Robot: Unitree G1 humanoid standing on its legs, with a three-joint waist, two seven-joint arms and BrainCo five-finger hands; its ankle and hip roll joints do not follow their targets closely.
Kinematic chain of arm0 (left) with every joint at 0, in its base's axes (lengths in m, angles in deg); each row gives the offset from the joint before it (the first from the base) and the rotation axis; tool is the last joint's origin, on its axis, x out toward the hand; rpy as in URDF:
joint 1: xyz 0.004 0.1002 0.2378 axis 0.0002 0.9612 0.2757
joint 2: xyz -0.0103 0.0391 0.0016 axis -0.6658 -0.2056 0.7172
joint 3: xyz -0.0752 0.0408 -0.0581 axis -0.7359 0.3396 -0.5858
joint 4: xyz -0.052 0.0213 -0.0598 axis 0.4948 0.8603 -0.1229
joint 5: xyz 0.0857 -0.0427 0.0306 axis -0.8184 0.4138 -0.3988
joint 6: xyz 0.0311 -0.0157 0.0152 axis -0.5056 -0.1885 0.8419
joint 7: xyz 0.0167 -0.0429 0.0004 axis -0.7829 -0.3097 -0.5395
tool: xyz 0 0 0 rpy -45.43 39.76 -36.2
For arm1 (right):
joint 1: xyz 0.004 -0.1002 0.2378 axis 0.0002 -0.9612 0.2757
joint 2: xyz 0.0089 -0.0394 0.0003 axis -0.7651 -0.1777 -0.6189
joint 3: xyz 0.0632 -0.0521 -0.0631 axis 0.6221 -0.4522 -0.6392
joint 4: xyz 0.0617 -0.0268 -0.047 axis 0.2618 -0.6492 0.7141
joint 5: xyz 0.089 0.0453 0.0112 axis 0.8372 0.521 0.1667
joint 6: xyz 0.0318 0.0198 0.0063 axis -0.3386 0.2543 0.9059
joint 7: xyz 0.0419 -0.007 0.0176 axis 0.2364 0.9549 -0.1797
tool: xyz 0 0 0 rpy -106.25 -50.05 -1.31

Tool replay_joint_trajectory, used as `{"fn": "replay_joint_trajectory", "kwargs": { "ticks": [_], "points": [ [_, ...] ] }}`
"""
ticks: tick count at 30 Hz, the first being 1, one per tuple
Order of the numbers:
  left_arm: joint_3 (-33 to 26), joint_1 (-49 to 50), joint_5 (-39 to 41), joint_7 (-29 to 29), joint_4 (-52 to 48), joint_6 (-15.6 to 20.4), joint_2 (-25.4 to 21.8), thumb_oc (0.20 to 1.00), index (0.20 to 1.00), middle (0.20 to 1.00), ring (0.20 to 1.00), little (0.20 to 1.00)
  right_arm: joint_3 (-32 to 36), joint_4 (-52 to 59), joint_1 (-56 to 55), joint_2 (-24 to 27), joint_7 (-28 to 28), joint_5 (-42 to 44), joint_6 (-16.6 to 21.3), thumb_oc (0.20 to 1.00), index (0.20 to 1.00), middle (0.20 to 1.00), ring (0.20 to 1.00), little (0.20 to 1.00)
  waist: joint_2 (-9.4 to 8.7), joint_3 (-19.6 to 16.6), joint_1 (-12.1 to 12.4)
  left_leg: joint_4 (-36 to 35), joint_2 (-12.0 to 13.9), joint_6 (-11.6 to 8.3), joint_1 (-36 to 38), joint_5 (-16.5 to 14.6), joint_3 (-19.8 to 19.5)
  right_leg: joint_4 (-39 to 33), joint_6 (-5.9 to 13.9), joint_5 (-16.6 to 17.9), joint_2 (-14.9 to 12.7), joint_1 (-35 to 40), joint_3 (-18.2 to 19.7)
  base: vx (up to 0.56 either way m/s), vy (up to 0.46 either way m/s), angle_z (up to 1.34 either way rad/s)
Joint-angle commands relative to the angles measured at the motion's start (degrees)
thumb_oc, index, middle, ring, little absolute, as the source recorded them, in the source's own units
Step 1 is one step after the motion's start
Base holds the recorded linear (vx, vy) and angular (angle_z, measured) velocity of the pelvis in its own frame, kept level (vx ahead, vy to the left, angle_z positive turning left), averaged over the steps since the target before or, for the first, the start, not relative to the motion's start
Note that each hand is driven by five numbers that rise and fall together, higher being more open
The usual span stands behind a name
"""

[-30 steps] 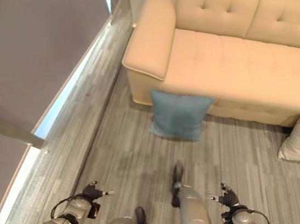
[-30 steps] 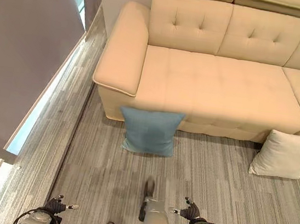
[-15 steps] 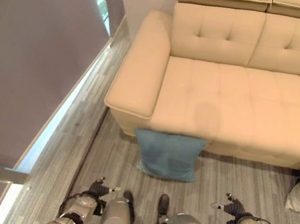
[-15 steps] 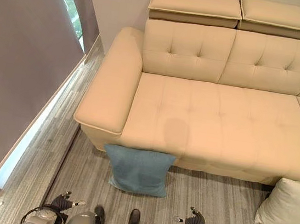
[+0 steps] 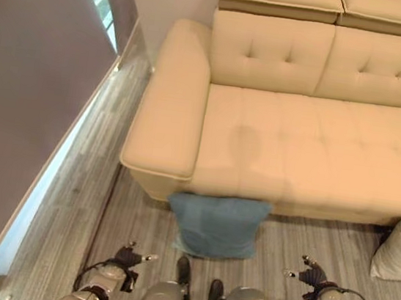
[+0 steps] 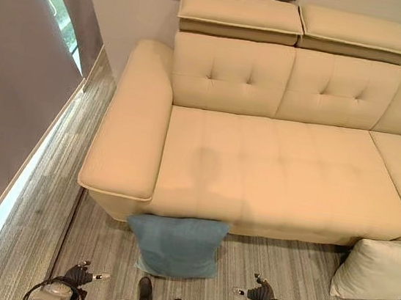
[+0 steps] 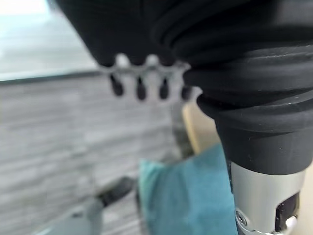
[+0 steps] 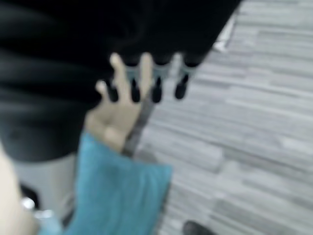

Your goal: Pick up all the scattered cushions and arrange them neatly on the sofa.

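**Trainee:** Cushions first, then. Where do they sit against the sofa?

**Operator:** I take the long cream tufted fabric sofa as my landmark. The square teal-blue fabric cushion leans upright against the sofa's front edge, below the seat nearest the armrest. The off-white fabric cushion rests on the grey striped plank floor, also at the sofa's front but well along from the blue one. None is on the seat yet.

**Trainee:** What has changed?

**Operator:** The whole view has shifted over the last second: the sofa now shows up to its headrests, and the blue cushion has slid down the picture towards me. Since everything moved together, I read that as my walking up to the sofa, not the cushions moving. The blue one now lies just ahead, between my two hands, so I judge a bend and reach for it is the next step.

**Trainee:** And the hands?

**Operator:** My left hand and right hand hang low, well clear of the sofa, on either side of the blue cushion and touching nothing. Both have fingers spread apart and relaxed, holding nothing.

**Trainee:** Anything you can't make out?

**Operator:** The white cushion is cut off at the edge in the left eye view, and the sofa runs out of sight past it, so I cannot tell whether more cushions lie farther along. The foot of the blue cushion is in plain view.
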Motion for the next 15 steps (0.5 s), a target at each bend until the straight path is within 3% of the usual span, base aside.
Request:
{"fn": "replay_joint_trajectory", "kwargs": {
  "ticks": [1, 5, 10, 15],
  "points": [
    [-0.7, 0.5, 1.0, -0.6, -1.5, 0.7, -2.1, 1.000, 1.000, 1.000, 1.000, 1.000, 0.5, 0.9, 0.2, 0.7, -0.9, -0.6, 0.8, 1.000, 1.000, 1.000, 1.000, 1.000, -2.37, -0.4, 1.2, 5.8, 0.6, -5.91, -1.8, -4.1, 1.3, -10.4, 4.08, 9.9, -6.4, 2.4, -0.3, 0.02, -0.073, -0.12],
    [-0.5, 0.0, 1.0, -0.7, -1.6, 0.8, -2.2, 1.000, 1.000, 1.000, 1.000, 1.000, 0.2, 1.9, 0.8, 0.7, -1.1, -0.5, 0.8, 1.000, 1.000, 1.000, 1.000, 1.000, -2.31, 0.1, 0.6, 5.0, 0.7, -6.22, -1.5, -3.9, 0.9, -12.9, 4.35, 11.8, -6.4, 0.4, 1.5, 0.03, -0.087, 0.02],
    [-0.1, 0.0, 0.6, -0.4, -1.8, 1.1, -1.8, 1.000, 1.000, 1.000, 1.000, 1.000, -0.2, 2.9, 0.7, 1.3, -1.0, -0.7, 1.1, 1.000, 1.000, 1.000, 1.000, 1.000, -2.82, 0.0, 0.7, 4.8, 1.1, -7.05, -2.0, -3.5, 0.9, -17.6, 3.76, 12.3, -6.4, 2.2, -0.2, 0.02, -0.089, 0.02],
    [-0.4, -0.7, 2.9, -0.9, -3.0, 1.4, -1.2, 1.000, 1.000, 1.000, 1.000, 1.000, 0.0, 3.1, 0.6, 1.1, -1.7, 0.3, 1.6, 1.000, 1.000, 1.000, 1.000, 1.000, -2.89, 1.4, 0.5, 5.5, 1.8, -7.62, -3.8, -3.1, 0.3, -16.9, 3.09, 11.6, -6.0, 1.8, -2.1, -0.01, -0.078, 0.29]
  ]
}}
